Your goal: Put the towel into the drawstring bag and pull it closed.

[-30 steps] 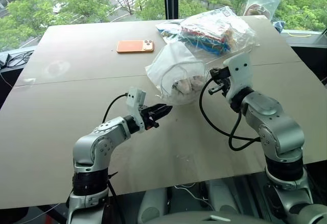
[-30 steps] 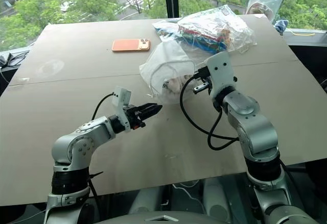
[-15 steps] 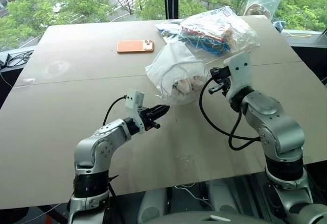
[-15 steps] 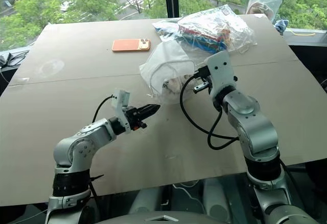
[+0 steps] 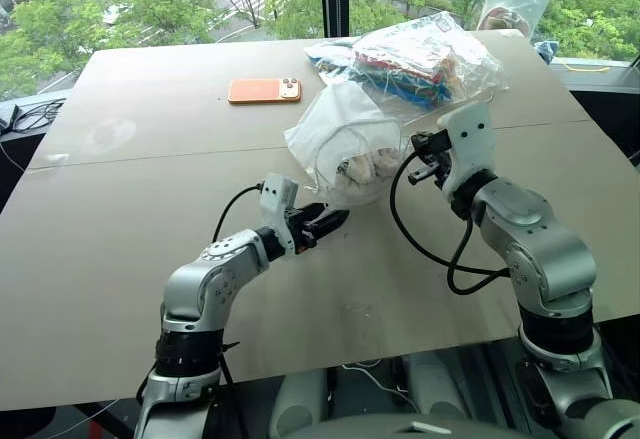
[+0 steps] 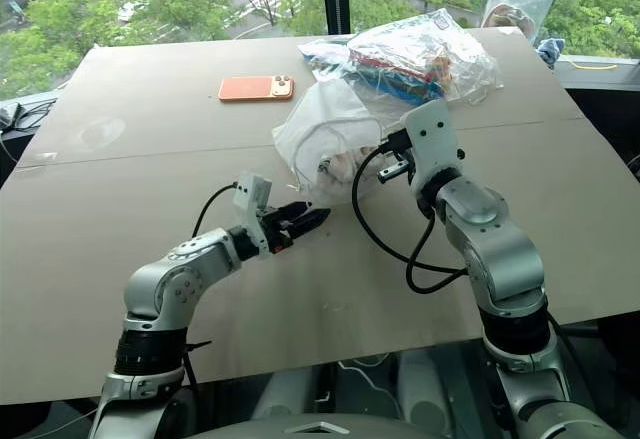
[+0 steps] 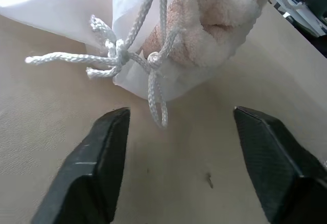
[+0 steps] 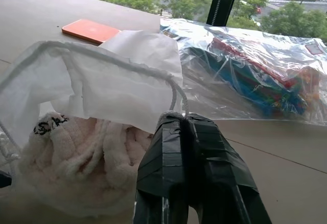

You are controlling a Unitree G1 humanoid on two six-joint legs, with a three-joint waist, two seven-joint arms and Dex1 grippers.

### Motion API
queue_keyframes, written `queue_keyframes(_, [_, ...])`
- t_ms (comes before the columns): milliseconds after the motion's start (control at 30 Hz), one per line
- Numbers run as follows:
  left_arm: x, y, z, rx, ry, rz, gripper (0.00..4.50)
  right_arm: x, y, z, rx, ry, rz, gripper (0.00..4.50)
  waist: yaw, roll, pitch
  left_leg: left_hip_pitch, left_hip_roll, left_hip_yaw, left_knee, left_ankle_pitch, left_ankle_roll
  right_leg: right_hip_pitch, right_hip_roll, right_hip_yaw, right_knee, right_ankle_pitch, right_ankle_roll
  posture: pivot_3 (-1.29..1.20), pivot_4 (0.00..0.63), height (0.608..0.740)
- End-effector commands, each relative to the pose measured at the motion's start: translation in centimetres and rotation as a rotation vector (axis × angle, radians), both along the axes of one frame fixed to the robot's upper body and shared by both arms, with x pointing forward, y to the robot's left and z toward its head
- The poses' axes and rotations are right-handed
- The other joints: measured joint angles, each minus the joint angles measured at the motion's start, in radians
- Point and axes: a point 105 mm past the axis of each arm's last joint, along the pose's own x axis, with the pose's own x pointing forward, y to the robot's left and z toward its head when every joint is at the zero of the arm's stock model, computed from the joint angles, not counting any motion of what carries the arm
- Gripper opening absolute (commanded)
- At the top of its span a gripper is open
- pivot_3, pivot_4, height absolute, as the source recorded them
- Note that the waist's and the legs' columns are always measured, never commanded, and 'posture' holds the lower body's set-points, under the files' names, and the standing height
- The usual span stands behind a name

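Towel (image 8: 76, 152) sits inside the drawstring bag (image 5: 345, 134); closing is in hand. Right pincer (image 8: 185, 119) grips one cord, closed. Left pincer (image 7: 179, 132) stands open before the knotted cord (image 7: 122, 55); next, likely clamp it and pull.

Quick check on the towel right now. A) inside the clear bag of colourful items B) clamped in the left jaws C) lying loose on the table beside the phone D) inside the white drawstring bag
D: the towel sits inside the drawstring bag, seen through its thin fabric, while the left gripper has its jaws open just short of the knotted cords with nothing between them.
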Motion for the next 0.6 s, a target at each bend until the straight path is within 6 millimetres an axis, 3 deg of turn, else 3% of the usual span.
queue_keyframes(33, [0.3, 0.0, 1.2, -0.019, -0.046, 0.002, 1.02, -0.6, -0.4, 1.8, 0.014, -0.073, -0.009, 0.00, 0.000, 0.000, 0.000, 0.000, 0.000, 0.000, 0.000, 0.000, 0.000, 0.000, 0.000, 0.000, 0.000, 0.000, 0.000, 0.00, 0.150, 0.740])
queue_keyframes(100, [0.4, 0.3, 1.3, -0.031, -0.042, 0.015, 0.04, -0.6, -0.4, 1.9, 0.015, -0.073, -0.013, 0.00, 0.000, 0.000, 0.000, 0.000, 0.000, 0.000, 0.000, 0.000, 0.000, 0.000, 0.000, 0.000, 0.000, 0.000, 0.000, 0.00, 0.150, 0.740])
queue_keyframes(433, [1.1, 3.2, 2.8, -0.074, -0.081, 0.140, 0.04, -0.1, -1.4, 2.2, 0.018, -0.093, -0.064, 0.00, 0.001, 0.000, 0.000, 0.000, 0.001, 0.000, 0.000, 0.000, 0.000, 0.000, 0.000, 0.000, 0.000, 0.000, 0.000, 0.00, 0.150, 0.740])
queue_keyframes(533, [1.5, 5.2, 5.8, -0.041, -0.290, 0.232, 0.04, 0.6, -3.0, 3.5, 0.017, -0.150, -0.160, 0.00, 0.000, 0.000, 0.000, 0.000, 0.001, 0.000, 0.000, 0.000, 0.000, 0.000, 0.000, 0.000, -0.001, 0.000, 0.000, 0.00, 0.150, 0.740])
queue_keyframes(600, [1.6, 6.9, 8.0, 0.088, -0.483, 0.298, 0.04, 1.2, -4.6, 4.9, 0.036, -0.203, -0.248, 0.00, 0.000, 0.000, 0.000, -0.001, 0.000, 0.000, 0.000, 0.000, 0.000, 0.000, 0.000, 0.000, -0.001, 0.000, 0.000, 0.00, 0.150, 0.740])
